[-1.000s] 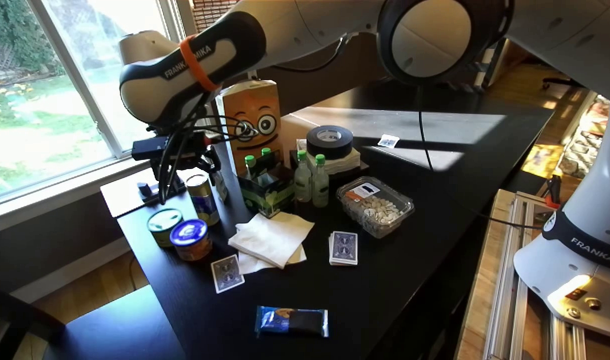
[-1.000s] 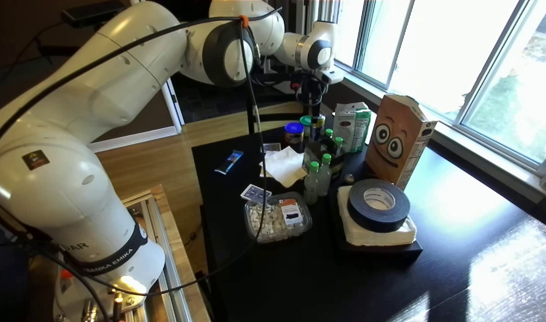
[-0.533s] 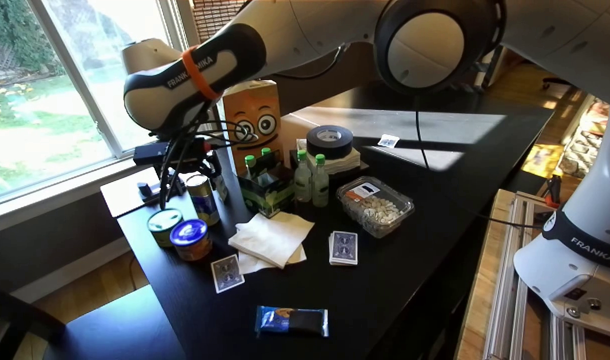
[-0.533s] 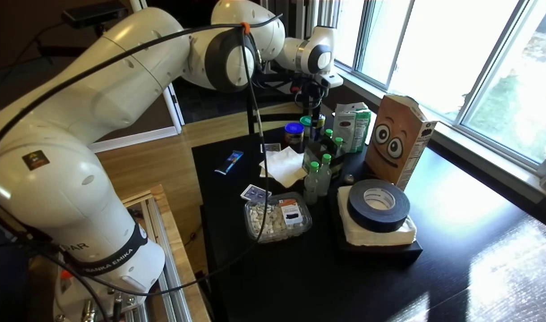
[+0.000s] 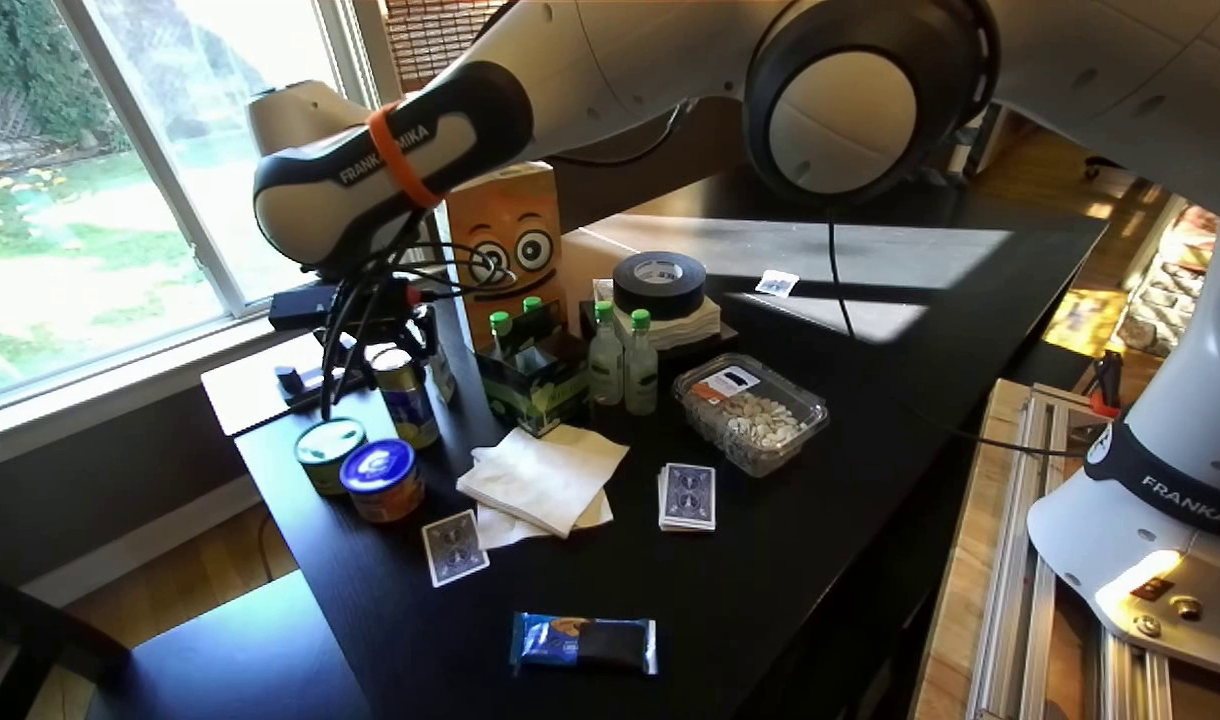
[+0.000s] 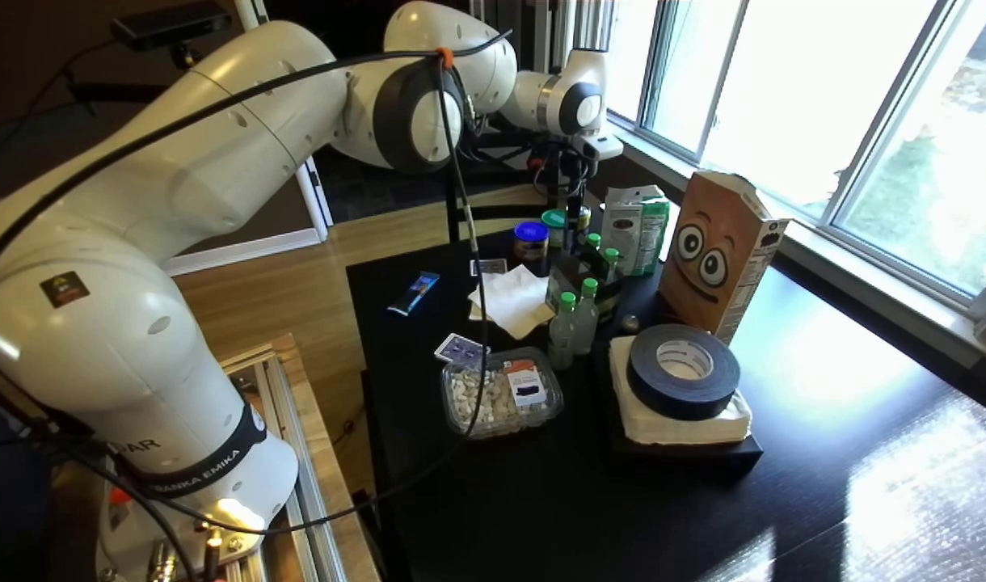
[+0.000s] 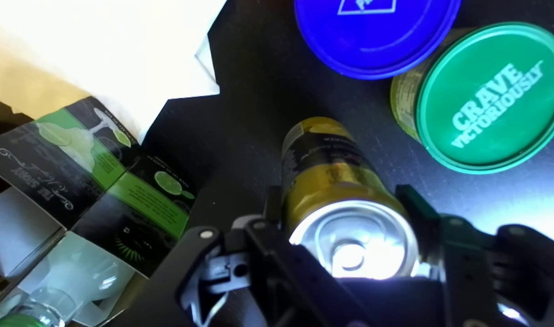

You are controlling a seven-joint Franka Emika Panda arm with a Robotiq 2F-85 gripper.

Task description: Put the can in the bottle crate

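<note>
In the wrist view, from the left: the bottle crate [image 7: 145, 195] runs out of frame, a green-capped bottle [image 7: 81, 263] in it cropped at the cap; the napkins [image 7: 122, 50] are cut by the top edge; open table [image 7: 240, 131] separates crate and can; mid-frame, the can [image 7: 331, 177] stands upright outside the crate, its lid partly behind the gripper [image 7: 343, 202]; the fingers [image 7: 417, 213] are parted, one on either side of it; whether they press on it, I cannot quite tell; to the right, the blue-lidded tub [image 7: 381, 36], cropped above, and the green-lidded tub [image 7: 490, 100] stand near the can, and by the table's edge in both exterior views.
</note>
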